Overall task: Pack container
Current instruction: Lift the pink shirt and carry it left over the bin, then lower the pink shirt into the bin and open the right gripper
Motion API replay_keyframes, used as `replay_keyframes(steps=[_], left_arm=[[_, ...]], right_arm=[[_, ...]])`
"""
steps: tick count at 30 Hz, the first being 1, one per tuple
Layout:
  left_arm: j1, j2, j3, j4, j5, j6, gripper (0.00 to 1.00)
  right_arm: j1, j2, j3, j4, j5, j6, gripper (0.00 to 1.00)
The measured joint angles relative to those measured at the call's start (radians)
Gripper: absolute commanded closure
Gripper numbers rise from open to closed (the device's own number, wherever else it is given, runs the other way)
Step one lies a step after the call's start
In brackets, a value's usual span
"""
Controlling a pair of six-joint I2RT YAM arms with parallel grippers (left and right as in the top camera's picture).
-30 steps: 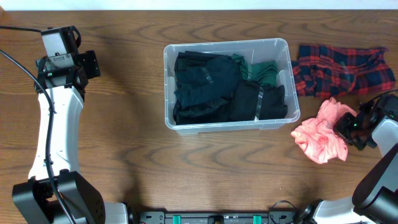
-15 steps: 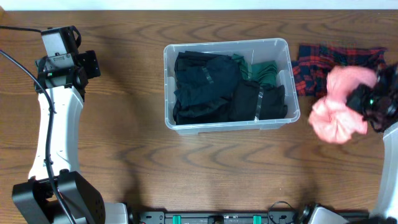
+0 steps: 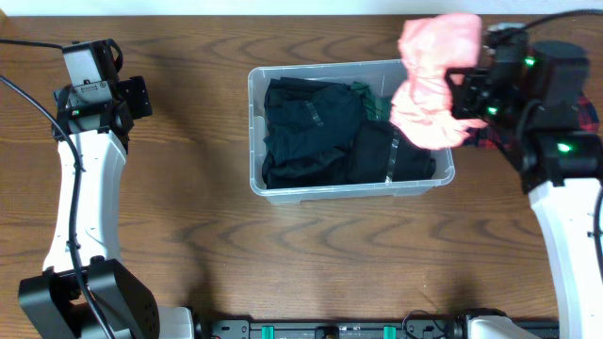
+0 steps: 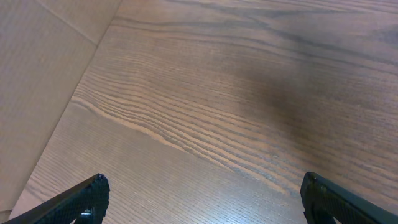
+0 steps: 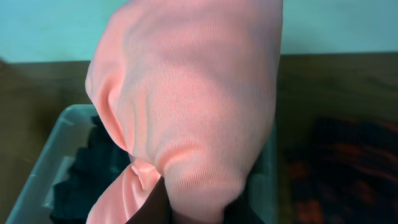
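Cloth [image 3: 431,85], pink and bunched, hangs from right hand [image 3: 468,96] over clear container [image 3: 349,192].

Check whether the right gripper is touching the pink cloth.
Touching. Overhead view: the pink cloth hangs above the container corner from the right gripper, shut on it.

Dark wood-grain table [image 3: 283,254] is filling the overhead view; a pale strip [image 3: 236,6] is bordering its far edge. A plain tan surface [image 4: 37,74] is lying beside one table edge.
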Motion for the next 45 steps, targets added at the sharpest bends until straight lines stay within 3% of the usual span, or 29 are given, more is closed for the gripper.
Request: replay_keyframes(steps=[7, 20, 42, 45], left_arm=[[0.000, 0.000, 0.000, 0.000, 0.000, 0.000, 0.02], [0.000, 0.000, 0.000, 0.000, 0.000, 0.000, 0.02], [0.000, 0.000, 0.000, 0.000, 0.000, 0.000, 0.02], [0.000, 0.000, 0.000, 0.000, 0.000, 0.000, 0.02]], right_arm=[[0.095, 0.143, 0.000, 0.029, -0.005, 0.020, 0.99], [0.116, 0.312, 0.000, -0.055, -0.006, 0.088, 0.99], [0.116, 0.343, 0.000, -0.135, 0.100, 0.120, 0.99], [0.116, 0.347, 0.000, -0.131, 0.118, 0.106, 0.95]])
